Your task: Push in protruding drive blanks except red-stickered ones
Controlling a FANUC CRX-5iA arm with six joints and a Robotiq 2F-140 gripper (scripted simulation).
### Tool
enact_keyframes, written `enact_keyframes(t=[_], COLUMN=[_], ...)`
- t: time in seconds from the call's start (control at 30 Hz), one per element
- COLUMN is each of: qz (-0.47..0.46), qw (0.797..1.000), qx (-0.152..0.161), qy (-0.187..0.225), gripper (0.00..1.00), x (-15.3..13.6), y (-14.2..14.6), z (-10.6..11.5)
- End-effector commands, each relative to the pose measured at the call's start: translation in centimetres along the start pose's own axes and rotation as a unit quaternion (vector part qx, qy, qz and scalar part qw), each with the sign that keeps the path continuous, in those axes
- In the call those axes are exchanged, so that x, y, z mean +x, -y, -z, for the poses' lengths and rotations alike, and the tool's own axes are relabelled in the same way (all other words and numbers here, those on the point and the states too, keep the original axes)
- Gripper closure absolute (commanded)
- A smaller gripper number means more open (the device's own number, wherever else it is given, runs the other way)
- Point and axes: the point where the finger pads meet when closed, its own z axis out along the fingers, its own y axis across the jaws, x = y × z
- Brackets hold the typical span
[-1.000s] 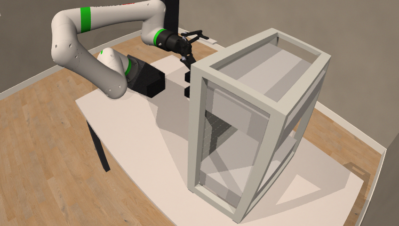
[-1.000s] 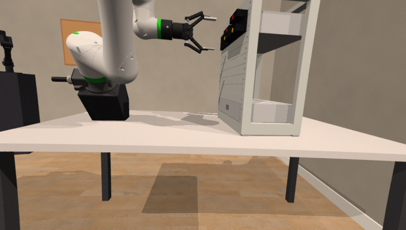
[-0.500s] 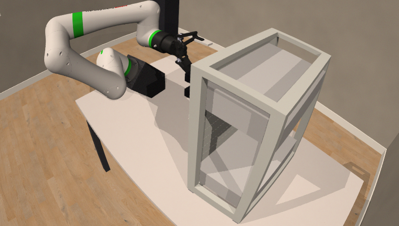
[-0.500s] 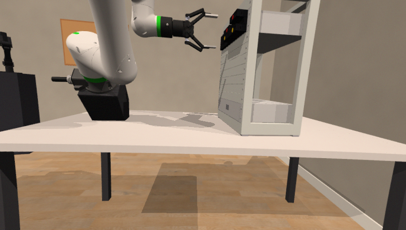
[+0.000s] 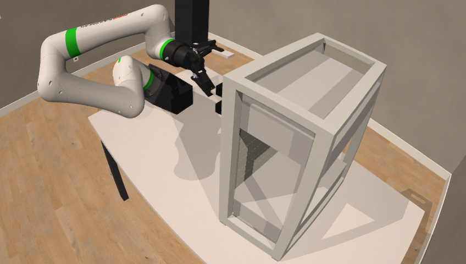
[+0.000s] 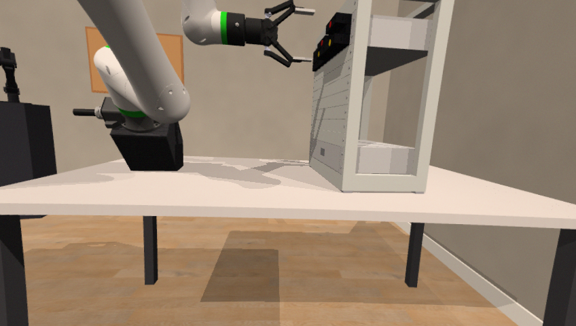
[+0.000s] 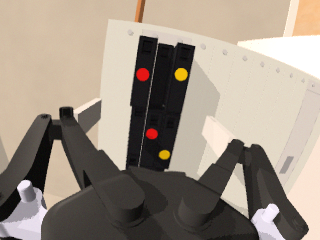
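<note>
A: How does the claw [image 6: 302, 34] stand?

B: Spread as wide as it goes, with nothing between the fingers and nothing touching them. In the exterior view one pale fingertip [image 6: 305, 11] sits high and the other [image 6: 302, 60] low, both stopping short of the rack [image 6: 434, 80].

A: And the drive blanks?

B: Straight ahead of the claw, at the top of the rack's front. They are black and stick out from the pale front panel. In the wrist view I count four coloured dots: a red sticker [image 7: 143, 74] and a yellow sticker [image 7: 180, 74] farther from the claw, then another red dot [image 7: 152, 134] and another yellow dot [image 7: 164, 155] nearer it. Exactly how the blanks divide between those dots I cannot tell.

A: What is beneath the claw?

B: A white table [image 6: 242, 197] on dark legs, carrying the rack upright ahead of the claw and the arm's black base [image 6: 147, 147] behind it. Below that is a wood floor [image 5: 49, 183], with grey-brown walls around and an orange board [image 6: 94, 60] on the wall behind the arm.

A: Do the views differ?

B: Yes. The top view looks into the rack's open frame and shows only two black stubs [image 5: 218, 98] just past the lower finger, no stickers. The exterior view shows the gap between fingertips and blanks. Only the wrist view shows the stickers face on.
</note>
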Motion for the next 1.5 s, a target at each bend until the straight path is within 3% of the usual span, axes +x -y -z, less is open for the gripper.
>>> enact_keyframes(t=[0.0,0.33,1.47], qz=[0.000,0.000,0.000], qw=[1.000,1.000,1.000], qx=[-0.003,-0.003,-0.003], qy=[0.004,0.004,0.004], gripper=[0.00,0.00,0.00], x=[2.0,3.7,3.8], y=[0.3,0.5,0.5], z=[-0.1,-0.2,-0.2])
